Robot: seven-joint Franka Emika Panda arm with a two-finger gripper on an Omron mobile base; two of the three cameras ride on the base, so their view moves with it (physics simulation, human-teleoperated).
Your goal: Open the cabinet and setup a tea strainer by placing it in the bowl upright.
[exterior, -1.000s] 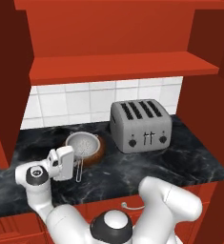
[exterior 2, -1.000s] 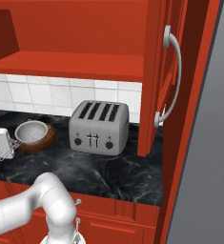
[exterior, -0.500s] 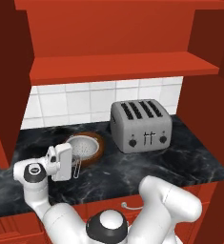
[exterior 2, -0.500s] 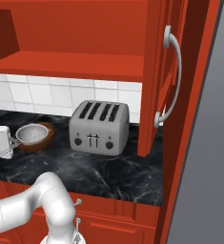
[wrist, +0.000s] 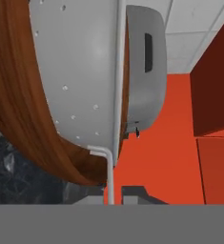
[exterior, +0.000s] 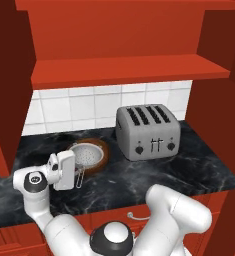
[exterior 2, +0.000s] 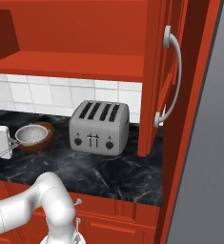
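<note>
The cabinet (exterior: 129, 70) stands open, its right door (exterior 2: 156, 81) swung out with a curved silver handle. On the dark counter sits the brown wooden bowl (exterior: 102, 153) (exterior 2: 45, 138) (wrist: 18, 109). The grey tea strainer (exterior: 86, 155) (exterior 2: 31, 134) (wrist: 75, 71) rests inside it, mouth up. My gripper (exterior: 77, 175) (exterior 2: 7, 147) (wrist: 111, 195) is at the bowl's front left rim, parted around the strainer's thin wire handle (wrist: 109, 174), which runs down between the fingers.
A silver four-slot toaster (exterior: 148, 131) (exterior 2: 99, 127) stands right of the bowl. White tiles back the counter (exterior: 179, 172). The cabinet's left door (exterior: 9, 85) hangs out over the counter's left end. Low red cabinets run below the counter edge.
</note>
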